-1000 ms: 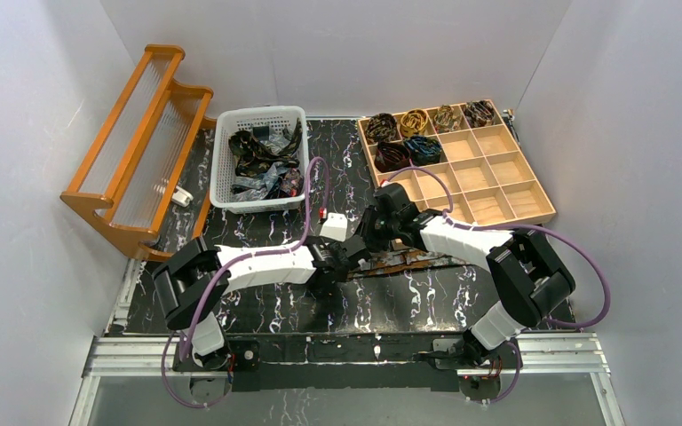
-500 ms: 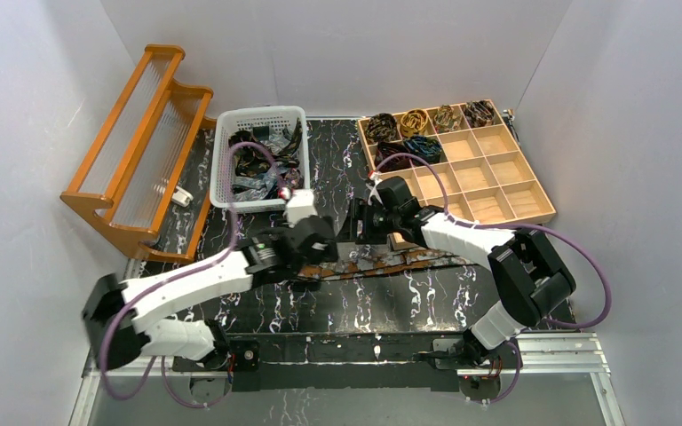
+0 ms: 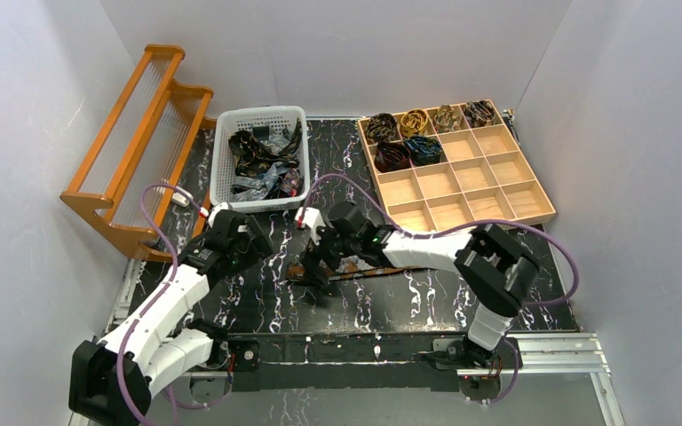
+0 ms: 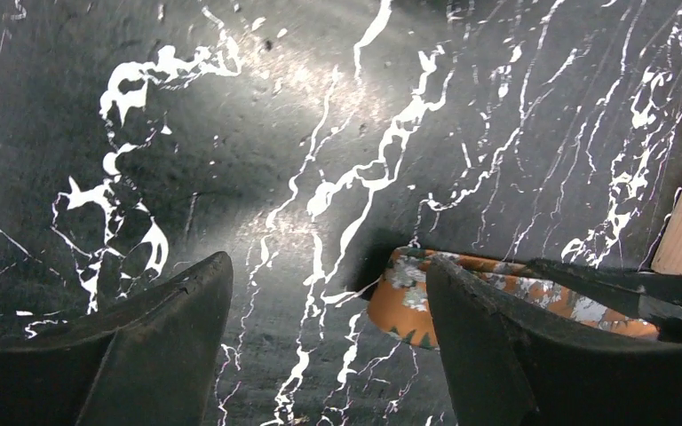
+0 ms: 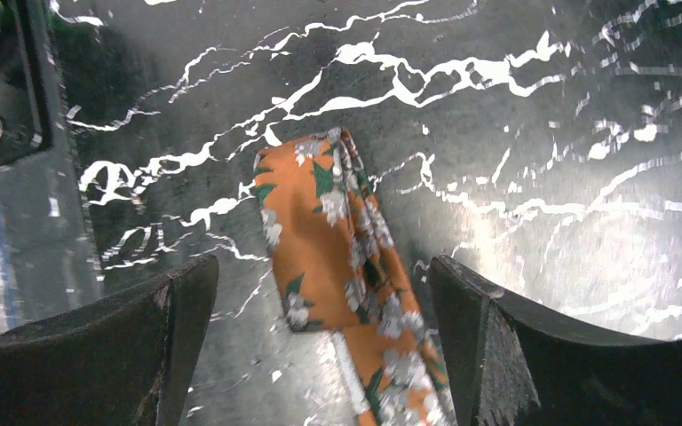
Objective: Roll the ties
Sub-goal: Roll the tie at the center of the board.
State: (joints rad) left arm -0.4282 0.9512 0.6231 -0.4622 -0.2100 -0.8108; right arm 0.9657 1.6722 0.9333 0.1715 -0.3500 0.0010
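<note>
An orange tie (image 3: 391, 269) with grey flowers and green leaves lies stretched flat on the black marbled table. Its folded left end (image 5: 333, 240) sits between the fingers of my right gripper (image 5: 320, 346), which is open and hovers just over it (image 3: 313, 271). My left gripper (image 3: 250, 245) is drawn back to the left of the tie and is open with nothing between its fingers (image 4: 329, 355). From the left wrist view the tie end (image 4: 404, 306) shows beyond the right finger (image 4: 497, 355). More loose ties (image 3: 262, 161) lie in the basket. Several rolled ties (image 3: 408, 138) fill the tray's back compartments.
A white plastic basket (image 3: 260, 113) stands at the back centre-left. The wooden compartment tray (image 3: 488, 173) sits at the back right. An orange wooden rack (image 3: 133, 155) leans along the left wall. A metal rail (image 3: 346, 351) runs along the table's near edge.
The left arm pulled away from the tie toward the left and opened. The right gripper opened wide and slid left along the tie to its left end.
</note>
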